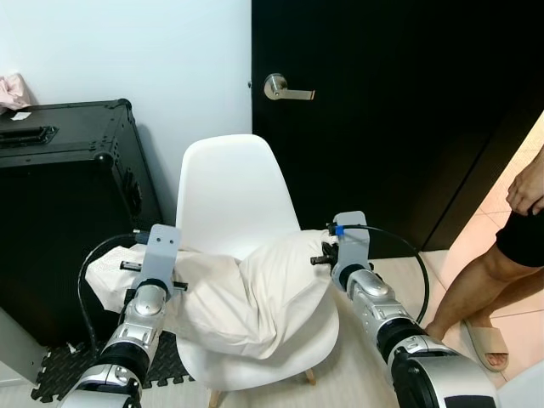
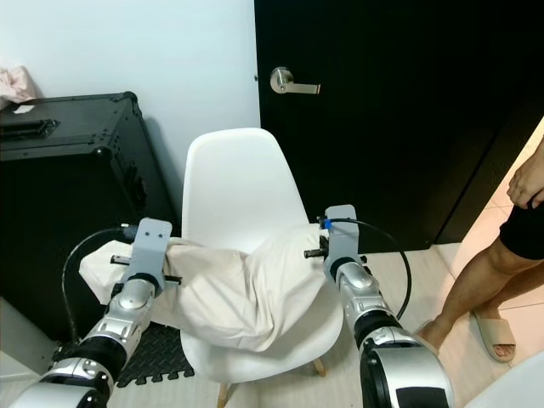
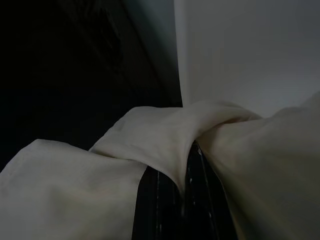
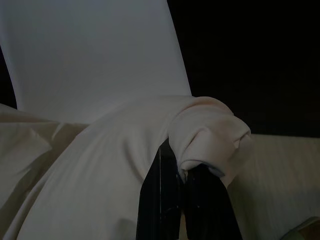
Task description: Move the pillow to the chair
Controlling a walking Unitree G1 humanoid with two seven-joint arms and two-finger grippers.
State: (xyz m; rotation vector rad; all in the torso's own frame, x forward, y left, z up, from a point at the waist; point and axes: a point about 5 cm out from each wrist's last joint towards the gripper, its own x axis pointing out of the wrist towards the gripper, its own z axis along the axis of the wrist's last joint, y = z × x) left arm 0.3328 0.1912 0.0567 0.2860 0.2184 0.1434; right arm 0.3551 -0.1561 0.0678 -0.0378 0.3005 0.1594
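Cream pillow (image 1: pixel 246 293) draped across the seat of the white chair (image 1: pixel 234 191), its left end hanging past the seat edge beside the black case (image 1: pixel 68 195). My left gripper (image 3: pixel 175 200) pinches a fold of the pillow's left end between its fingers, which are pressed onto the cloth. My right gripper (image 4: pixel 182 200) pinches a bunched corner at the pillow's right end, fingers closed on the fabric, near the chair's right edge. Behind the chair stand a pale wall and a black door (image 1: pixel 391 110) with a metal lever handle (image 1: pixel 285 88). A person's legs (image 1: pixel 484 280) in sandals stand on the floor at far right.
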